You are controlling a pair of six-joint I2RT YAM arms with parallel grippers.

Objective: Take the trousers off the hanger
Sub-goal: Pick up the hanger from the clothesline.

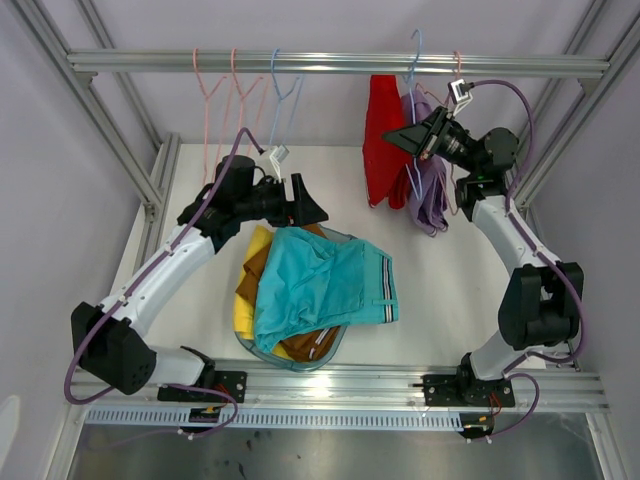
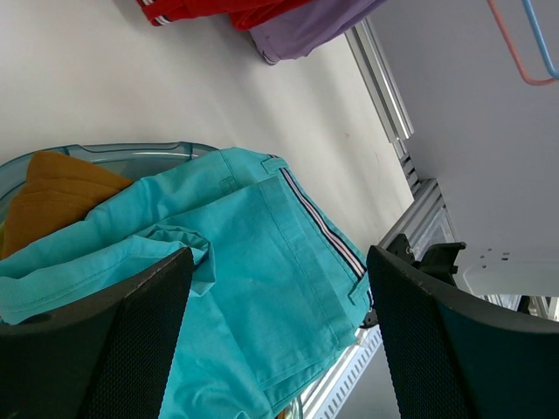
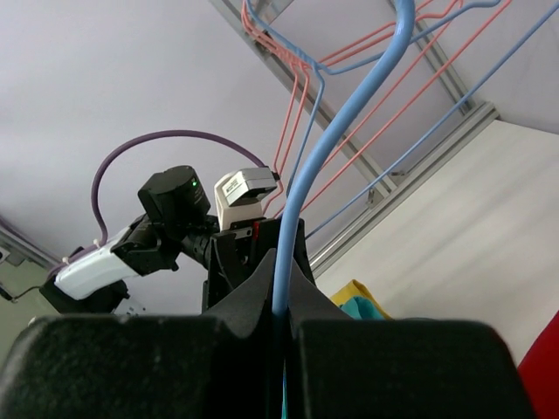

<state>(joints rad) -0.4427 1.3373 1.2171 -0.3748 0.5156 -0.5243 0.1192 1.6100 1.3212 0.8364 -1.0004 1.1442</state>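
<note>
Where the grey metal rail [image 1: 330,63] runs across the back, three empty wire hangers [image 1: 240,90], two pink and one blue, dangle from its left half. Below them the left claw [image 1: 308,205] hovers above the white desk [image 1: 440,290] with its black fingers [image 2: 131,349] spread wide and nothing between them. Nearer the front, about the middle of the desk, sits a translucent blue-grey plastic tub [image 1: 297,364] holding a pile: the yellow cloth trousers [image 1: 243,305] poke out along the left edge, the brown cloth trousers [image 1: 256,265] show at the back left, and the teal cloth trousers [image 1: 325,285], with a dark-and-white stripe down one side, lie crumpled on top and spill over the tub's right rim. Further right, the red cloth trousers [image 1: 383,140] and the lilac cloth trousers [image 1: 428,195] hang side by side below the rail, touching. The right claw [image 1: 400,140] is pressed together on the blue wire hanger [image 1: 415,60] that hangs there, pinching its thin wire below the hook, just beside the lilac cloth; which hanger bears the red pair I cannot tell
</note>
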